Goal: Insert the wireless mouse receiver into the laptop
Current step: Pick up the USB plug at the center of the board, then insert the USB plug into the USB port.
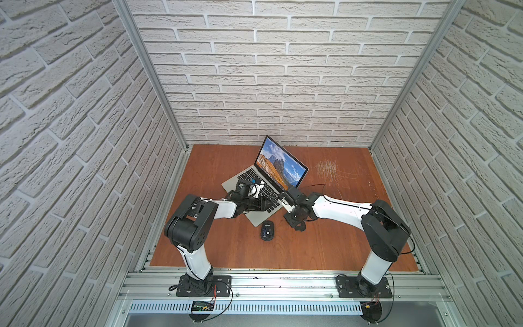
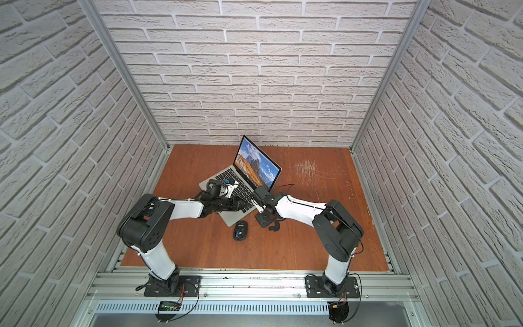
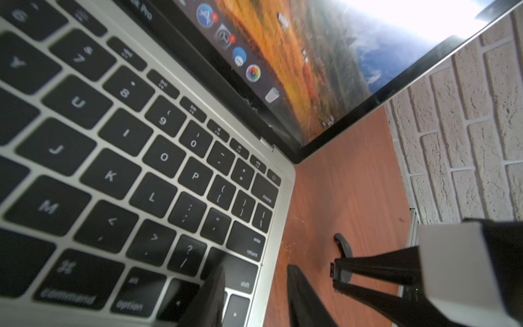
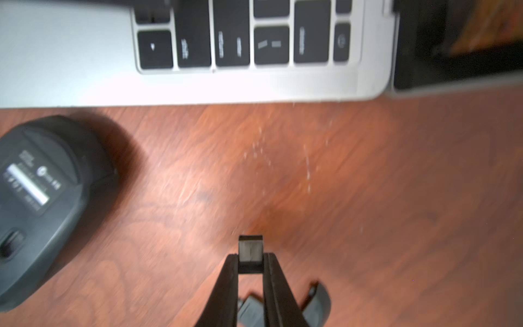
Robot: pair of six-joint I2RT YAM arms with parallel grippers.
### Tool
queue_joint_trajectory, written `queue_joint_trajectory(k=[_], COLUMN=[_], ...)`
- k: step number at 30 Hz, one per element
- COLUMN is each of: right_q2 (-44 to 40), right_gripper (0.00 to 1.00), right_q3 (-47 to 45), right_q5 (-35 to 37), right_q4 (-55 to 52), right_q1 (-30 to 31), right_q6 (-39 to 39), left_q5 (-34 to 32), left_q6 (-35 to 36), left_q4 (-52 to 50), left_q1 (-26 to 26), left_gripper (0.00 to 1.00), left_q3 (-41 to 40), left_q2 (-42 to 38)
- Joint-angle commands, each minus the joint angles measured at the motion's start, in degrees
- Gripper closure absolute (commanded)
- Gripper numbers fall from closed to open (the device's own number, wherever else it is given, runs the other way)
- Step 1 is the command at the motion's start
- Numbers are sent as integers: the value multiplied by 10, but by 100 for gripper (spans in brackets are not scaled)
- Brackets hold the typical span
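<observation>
The silver-grey laptop (image 1: 261,216) lies open at an angle mid-table, a mountain landscape on its screen. My right gripper (image 4: 250,258) is shut on the wireless mouse receiver (image 4: 250,249), a tiny dark stub that sticks out past the fingertips toward the laptop's right side edge (image 4: 254,90), still a short way off above the wood. The left wrist view shows the same receiver (image 3: 332,270) level with the shift key. My left gripper (image 3: 259,297) is open. One finger is over the keyboard corner, the other beyond the laptop's edge over the table.
A black mouse (image 1: 267,230) lies underside up on the wooden table in front of the laptop. A dark grey cover piece lies under my right gripper. Brick-pattern walls close in three sides. A scratched patch (image 1: 327,170) marks the wood at back right.
</observation>
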Motion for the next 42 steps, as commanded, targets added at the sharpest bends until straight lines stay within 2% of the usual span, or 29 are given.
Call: queue_joint_trajectory(k=[1, 5, 17, 26, 42], right_q2=[19, 40, 94, 125, 139], right_gripper=[84, 84, 84, 85, 86], right_q3=[12, 24, 77, 107, 108], right_q5=[-15, -15, -17, 5, 19], right_q4=[54, 64, 37, -8, 0], right_q1=[-10, -21, -36, -39, -55], right_q6=[-60, -75, -88, -72, -33], left_q5=[28, 31, 28, 23, 17], left_q6=[-10, -9, -6, -6, -6], left_q4=[41, 41, 32, 25, 15], left_q1=[2, 2, 5, 7, 11], left_gripper=[65, 70, 73, 74, 76], left_q3=[18, 24, 25, 24, 16], left_q2=[17, 30, 42, 40, 37])
